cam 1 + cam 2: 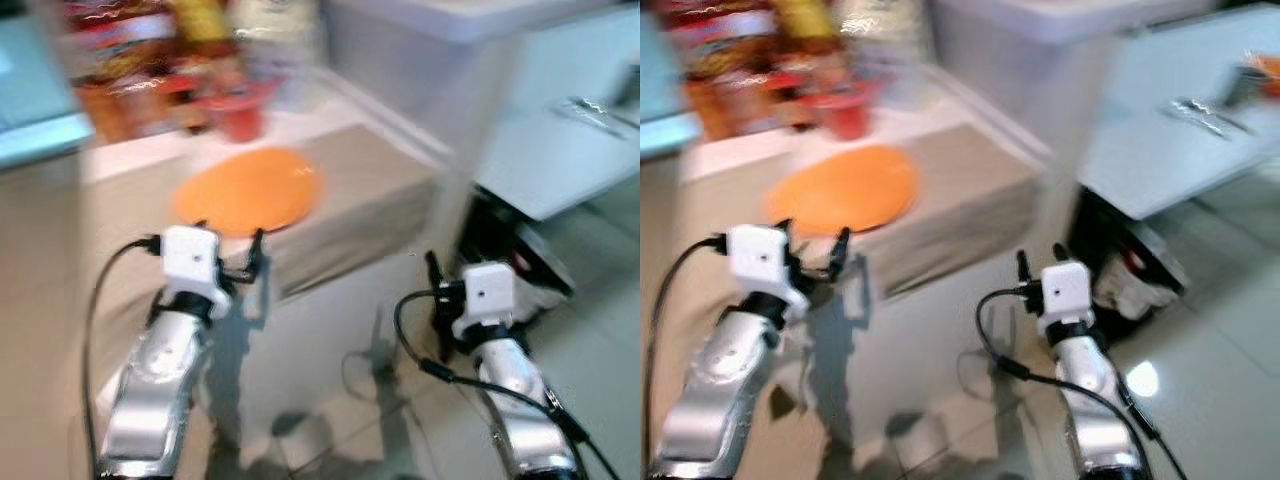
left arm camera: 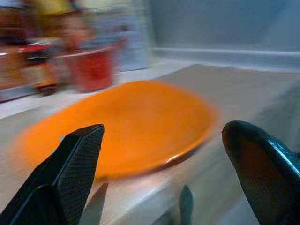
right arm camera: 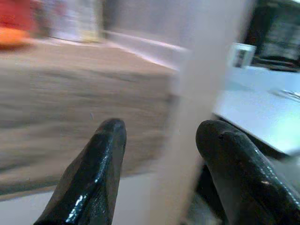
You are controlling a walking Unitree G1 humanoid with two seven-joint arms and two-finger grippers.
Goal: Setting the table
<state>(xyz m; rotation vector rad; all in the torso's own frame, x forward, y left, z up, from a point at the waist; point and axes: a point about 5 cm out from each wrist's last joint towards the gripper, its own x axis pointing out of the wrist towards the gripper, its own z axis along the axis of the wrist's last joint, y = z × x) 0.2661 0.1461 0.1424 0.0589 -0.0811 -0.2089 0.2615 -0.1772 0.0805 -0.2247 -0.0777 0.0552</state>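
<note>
Nearest, left gripper (image 1: 228, 250): silver arm raised with its two long black fingers spread wide and empty, just short of the near rim of the round flat orange plate (image 1: 248, 190); the wrist view frames that rim between the fingers, so this looks like a lining-up for a grasp, though nothing is touched yet.
Right gripper (image 1: 1036, 262): off to the right of the plate and lower, over the pale floor; its wrist view shows the fingers parted with nothing between them. It appears to be waiting, kept out of the left arm's way.
Plate: lies flat on the beige tabletop (image 1: 370, 190), near the front edge, apart from the clutter behind it; probably left within easy reach for pickup.
Behind the plate: a red plastic cup (image 1: 240, 115) just beyond its far rim, and blurred orange and red food packets (image 1: 120, 60) further back by the wall.
Right of the plate, well apart: a white tabletop (image 1: 1180, 140) carrying some blurred metal cutlery (image 1: 1200, 110), plausibly the setting destination.
Blur: all views are smeared, so finer detail cannot be read.
</note>
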